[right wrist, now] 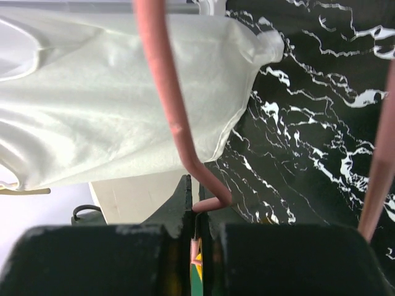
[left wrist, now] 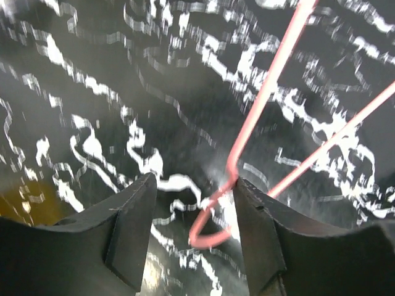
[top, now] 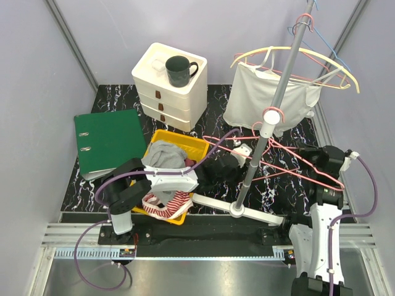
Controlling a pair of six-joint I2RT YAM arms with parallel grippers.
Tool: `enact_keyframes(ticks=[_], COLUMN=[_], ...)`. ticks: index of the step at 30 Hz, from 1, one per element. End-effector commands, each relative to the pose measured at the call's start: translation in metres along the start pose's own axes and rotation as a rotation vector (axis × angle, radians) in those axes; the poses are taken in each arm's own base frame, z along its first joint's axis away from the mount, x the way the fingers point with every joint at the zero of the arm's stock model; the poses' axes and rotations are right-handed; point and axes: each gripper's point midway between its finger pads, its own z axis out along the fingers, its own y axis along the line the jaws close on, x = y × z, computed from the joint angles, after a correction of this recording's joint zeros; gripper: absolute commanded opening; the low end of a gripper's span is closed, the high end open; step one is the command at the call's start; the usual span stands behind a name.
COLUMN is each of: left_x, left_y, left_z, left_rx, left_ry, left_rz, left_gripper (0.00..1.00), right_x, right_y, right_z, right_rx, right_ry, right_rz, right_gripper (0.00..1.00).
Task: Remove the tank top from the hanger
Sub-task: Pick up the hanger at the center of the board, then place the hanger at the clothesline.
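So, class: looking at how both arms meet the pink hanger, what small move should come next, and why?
Probably the left gripper should back away from the pink hanger: its jaws stand open around the hanger's end corner, while the right gripper is shut on the wire and can carry it.

A white tank top (top: 262,98) hangs on a yellow hanger (top: 336,61) at the pole (top: 282,80); a pink hanger (top: 290,153) lies below.
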Motion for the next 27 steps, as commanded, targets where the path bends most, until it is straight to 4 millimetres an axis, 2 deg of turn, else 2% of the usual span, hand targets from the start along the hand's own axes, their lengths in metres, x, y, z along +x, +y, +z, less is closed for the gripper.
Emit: enact_keyframes(ticks=[1,5,7,8,12,14,18,22,25,27], left_x=[0.000,0.019,0.016,0.021,0.004,-0.010,-0.025,-0.015,-0.001,-0.002], left_y=[0.008,0.017,0.021,0.024,0.029,0.030,0.037,0.044,0.048,0.046], left_z=[-0.015,-0.017,-0.021,-0.023,-0.032,-0.037,-0.045,-0.049,-0.050,-0.052], left_rx=[0.018,-0.006,-0.019,-0.021,-0.030,-0.005,0.022,0.016,0.010,0.023], left_ry=[0.002,0.043,0.029,0.034,-0.002,-0.018,-0.021,0.012,0.033,0.024], left_rz=[-0.127,-0.149,-0.168,-0.171,-0.174,-0.184,-0.218,-0.240,-0.267,-0.276], left_gripper=[0.58,0.62,0.63,0.65,0.68,0.69,0.71,0.71,0.71,0.71], right_x=[-0.026,-0.042,-0.045,-0.047,-0.046,-0.043,-0.049,-0.069,-0.069,-0.064], right_y=[0.031,0.057,0.064,0.073,0.090,0.098,0.105,0.117,0.110,0.101], right_z=[-0.013,-0.026,-0.030,-0.035,-0.046,-0.053,-0.071,-0.086,-0.077,-0.069], right_rx=[-0.046,-0.082,-0.094,-0.111,-0.146,-0.171,-0.175,-0.155,-0.123,-0.104], right_ry=[-0.116,-0.186,-0.195,-0.197,-0.186,-0.164,-0.198,-0.290,-0.284,-0.257], right_rz=[-0.079,-0.146,-0.191,-0.203,-0.267,-0.277,-0.311,-0.361,-0.370,-0.353], right_gripper=[0.00,0.00,0.00,0.00,0.00,0.00,0.00,0.00,0.00,0.00])
